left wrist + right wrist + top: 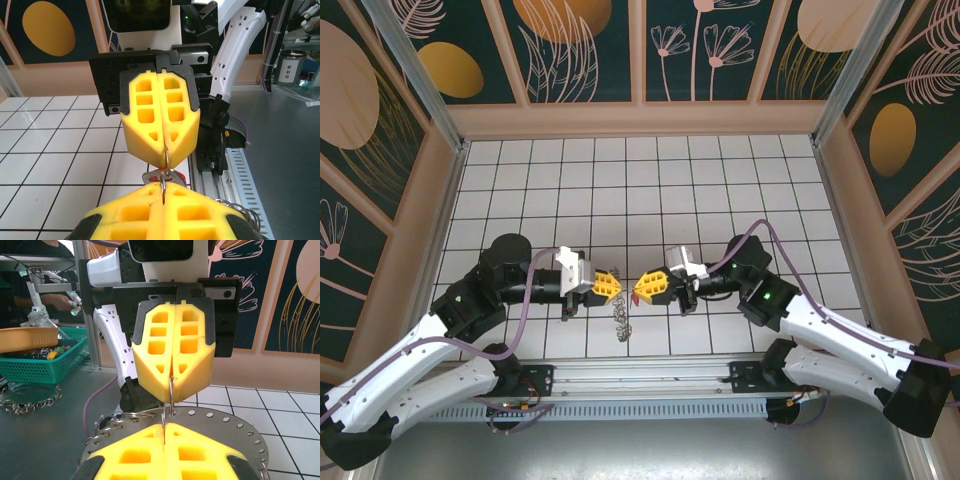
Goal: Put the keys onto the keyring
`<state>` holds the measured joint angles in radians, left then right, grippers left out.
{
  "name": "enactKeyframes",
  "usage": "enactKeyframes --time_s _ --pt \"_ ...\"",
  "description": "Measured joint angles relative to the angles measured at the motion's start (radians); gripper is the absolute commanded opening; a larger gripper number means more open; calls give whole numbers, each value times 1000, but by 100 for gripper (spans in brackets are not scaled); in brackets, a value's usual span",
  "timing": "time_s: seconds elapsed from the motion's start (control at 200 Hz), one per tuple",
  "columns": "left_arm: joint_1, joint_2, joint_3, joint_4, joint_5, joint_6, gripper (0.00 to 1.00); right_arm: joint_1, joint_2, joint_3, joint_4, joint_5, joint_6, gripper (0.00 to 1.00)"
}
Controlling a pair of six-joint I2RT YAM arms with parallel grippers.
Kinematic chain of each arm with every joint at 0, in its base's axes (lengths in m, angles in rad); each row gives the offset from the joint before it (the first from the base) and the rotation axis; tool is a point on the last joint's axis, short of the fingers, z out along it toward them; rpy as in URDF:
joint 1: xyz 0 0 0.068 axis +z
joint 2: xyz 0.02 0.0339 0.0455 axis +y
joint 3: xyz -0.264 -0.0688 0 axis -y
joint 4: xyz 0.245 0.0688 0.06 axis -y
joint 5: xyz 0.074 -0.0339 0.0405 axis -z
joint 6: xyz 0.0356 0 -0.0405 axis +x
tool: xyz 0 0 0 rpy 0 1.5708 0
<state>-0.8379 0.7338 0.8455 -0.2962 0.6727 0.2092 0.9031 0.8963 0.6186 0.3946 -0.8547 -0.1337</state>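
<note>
Your left tool (608, 287) and right tool (648, 287) meet tip to tip over the near part of the white tiled counter (650, 190), just in front of the rail between the arm bases. Both pairs of blocky yellow fingers, moulded with square cut-outs, are pressed together with no gap along the seam.

In your left wrist view two thin loops of bright steel wire overlap side by side, one from the seam of the right tool (164, 142), the other from the seam of the left tool (162, 200). Each tool is pinching its own wire. The right wrist view shows the same thing from the other side: the two wires, one from each set of yellow tips, meet between them.

From above, the rest of the keyring (620, 322) hangs under the two tools as a short strand of fine grey links, its end in the air.

The keys (181, 177) sit just under the wires: a glossy red head with a flat, dull metal stub. From above, the red shows just below the right tool's tip. Whether it is threaded on either wire, you cannot tell.
</note>
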Motion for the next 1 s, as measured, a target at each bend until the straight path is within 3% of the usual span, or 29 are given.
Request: enactKeyframes --time_s 1.001 --pt "0 0 0 0 0 0 0 3 4 0 22 12 1 0"
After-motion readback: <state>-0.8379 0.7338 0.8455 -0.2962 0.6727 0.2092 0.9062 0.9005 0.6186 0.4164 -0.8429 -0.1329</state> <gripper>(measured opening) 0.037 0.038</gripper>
